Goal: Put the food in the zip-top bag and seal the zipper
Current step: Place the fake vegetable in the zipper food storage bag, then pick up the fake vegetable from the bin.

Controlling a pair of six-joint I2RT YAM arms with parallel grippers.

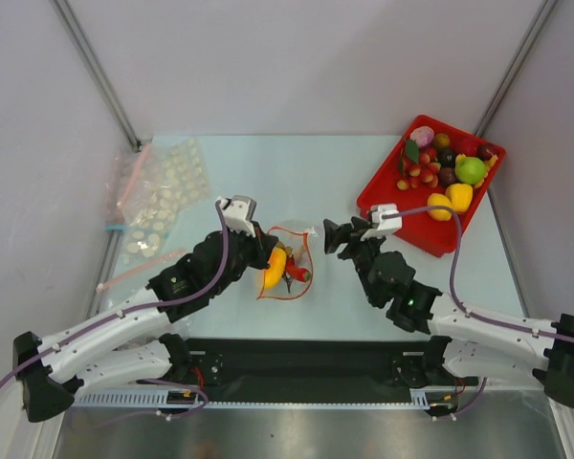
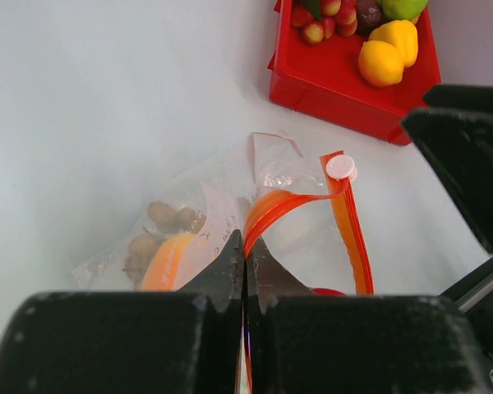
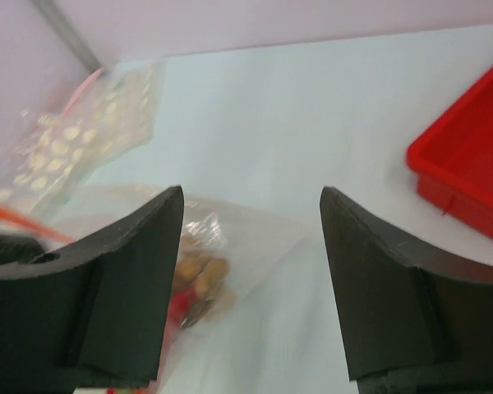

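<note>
The clear zip-top bag (image 1: 289,260) lies at the table's middle, its mouth held open. Its red-orange zipper (image 2: 345,226) loops up with a white slider tab (image 2: 341,167). Inside are an orange piece (image 1: 275,268), a red chili (image 1: 298,272) and brown nut clusters (image 2: 152,234). My left gripper (image 2: 246,246) is shut on the zipper strip at the bag's left rim. My right gripper (image 3: 251,215) is open and empty, just right of the bag; the bag (image 3: 230,263) shows between its fingers. More food (image 1: 447,170) lies in the red tray.
The red tray (image 1: 421,228) stands at the back right and shows in the left wrist view (image 2: 337,90). Clear dotted bags (image 1: 158,196) with pink and blue strips lie at the back left. Walls close in the table on three sides.
</note>
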